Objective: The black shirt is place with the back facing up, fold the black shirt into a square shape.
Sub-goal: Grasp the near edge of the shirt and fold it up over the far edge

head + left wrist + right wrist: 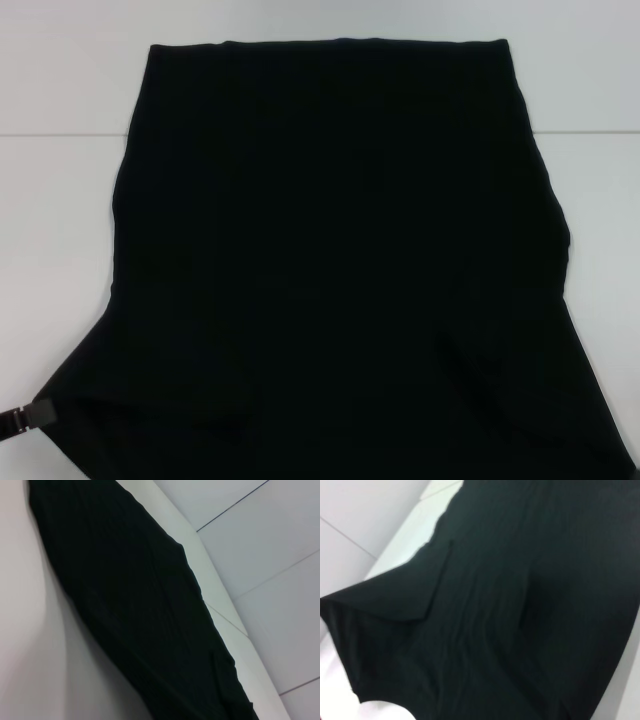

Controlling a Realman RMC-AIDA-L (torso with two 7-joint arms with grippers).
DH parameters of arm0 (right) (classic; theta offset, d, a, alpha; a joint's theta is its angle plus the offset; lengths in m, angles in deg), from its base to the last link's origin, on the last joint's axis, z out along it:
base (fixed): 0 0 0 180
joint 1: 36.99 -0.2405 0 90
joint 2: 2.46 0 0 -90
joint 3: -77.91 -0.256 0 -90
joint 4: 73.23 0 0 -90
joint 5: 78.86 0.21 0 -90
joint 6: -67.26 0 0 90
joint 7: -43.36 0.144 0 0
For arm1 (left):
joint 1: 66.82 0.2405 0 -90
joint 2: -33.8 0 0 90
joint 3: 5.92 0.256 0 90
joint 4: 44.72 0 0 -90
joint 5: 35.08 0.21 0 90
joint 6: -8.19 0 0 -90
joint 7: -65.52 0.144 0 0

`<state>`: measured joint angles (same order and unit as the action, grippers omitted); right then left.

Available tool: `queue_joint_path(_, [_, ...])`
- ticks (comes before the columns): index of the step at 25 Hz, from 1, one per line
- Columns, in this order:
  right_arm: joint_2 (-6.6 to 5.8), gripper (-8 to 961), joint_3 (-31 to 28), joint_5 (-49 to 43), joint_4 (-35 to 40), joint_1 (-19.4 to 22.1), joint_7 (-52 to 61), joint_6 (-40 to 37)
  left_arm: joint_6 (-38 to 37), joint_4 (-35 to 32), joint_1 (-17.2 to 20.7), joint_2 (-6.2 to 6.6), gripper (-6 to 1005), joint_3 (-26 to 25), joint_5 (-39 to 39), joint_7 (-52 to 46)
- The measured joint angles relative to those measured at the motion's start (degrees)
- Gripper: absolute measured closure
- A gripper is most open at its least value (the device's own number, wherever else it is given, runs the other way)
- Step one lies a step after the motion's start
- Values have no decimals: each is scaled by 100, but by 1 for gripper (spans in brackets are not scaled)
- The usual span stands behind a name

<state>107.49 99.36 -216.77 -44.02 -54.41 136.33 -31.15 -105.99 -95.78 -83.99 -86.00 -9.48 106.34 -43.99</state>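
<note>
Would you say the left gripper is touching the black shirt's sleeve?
Yes. In the head view the left gripper meets the edge of the black shirt, its jaws closed on the cloth.

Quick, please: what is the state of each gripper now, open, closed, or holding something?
Left gripper: at the black shirt's near left corner; holding the cloth.
Right gripper: not in view.

The head view looks forward and down over most of the black shirt [340,260] on the white table [60,200]. Both wrist views sit low and close, each slanting along one side edge of that same cloth.
</note>
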Motion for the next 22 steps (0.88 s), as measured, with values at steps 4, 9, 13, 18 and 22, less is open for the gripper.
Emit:
queue_joint_path(4, [-30, 910, -278, 8, -36, 77, -114, -212, 19, 69, -66, -4, 971, -47, -35, -32])
queue_joint_path(9, [-61, 910, -725, 18, -37, -326, -27, -182, 362, 431, -536, 133, 971, -67, -115, -135])
queue_joint_path(13, [-66, 910, -946, 75, -39, -795, 76, 154, 1101, 1183, -1124, 399, 971, -68, -235, -192])
queue_joint_path(18, [-54, 911, -1000, 193, -117, -1475, 268, 1060, 2577, 2066, -1906, 673, 971, -42, -456, -143])
queue_joint_path(22, [-44, 911, -999, 256, -370, -2027, 309, 1985, 3930, 2530, -2426, 742, 971, -19, -642, 49])
